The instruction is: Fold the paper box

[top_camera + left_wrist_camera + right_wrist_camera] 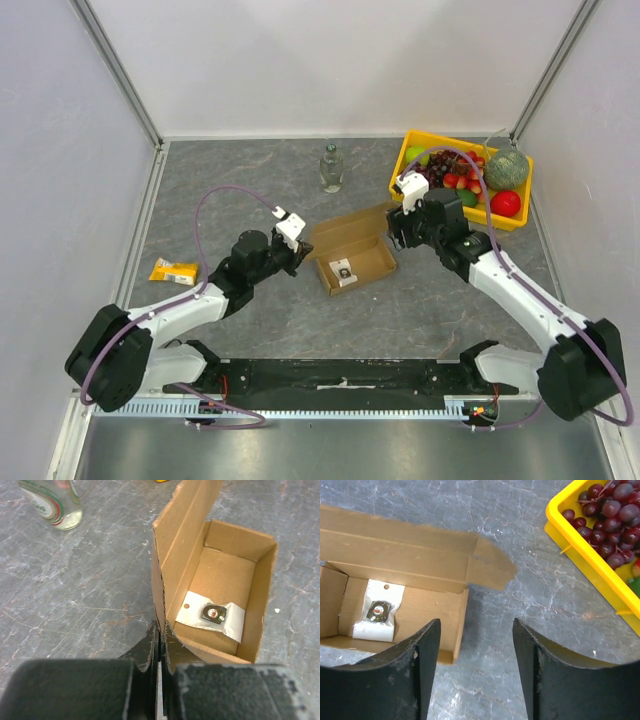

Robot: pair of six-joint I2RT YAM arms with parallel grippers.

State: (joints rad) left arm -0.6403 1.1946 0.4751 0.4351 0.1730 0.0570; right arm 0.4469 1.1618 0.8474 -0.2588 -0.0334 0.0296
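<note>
paper box: the plain brown corrugated cardboard box (352, 247) (222, 567) (410, 545) sits mid-table between the two arms, open on top, its lid panel unfolded along the far side.
inside: a small white sachet (212, 615) (377, 611) with a dark item lies flat on the box floor.
left gripper: the left gripper (299, 257) (160, 632) has its fingers pressed together at the box's left end; whether cardboard is caught between them cannot be told.
right gripper: the right gripper (398, 236) (476, 670) has its fingers spread wide apart, above the box's right end.
far side: a clear glass bottle (331, 168) (52, 502) stands beyond the box.
far right: a yellow plastic tray (404, 166) (580, 535) holds fruit.
left: an orange packet (173, 271) lies on the grey marbled table (250, 340).
</note>
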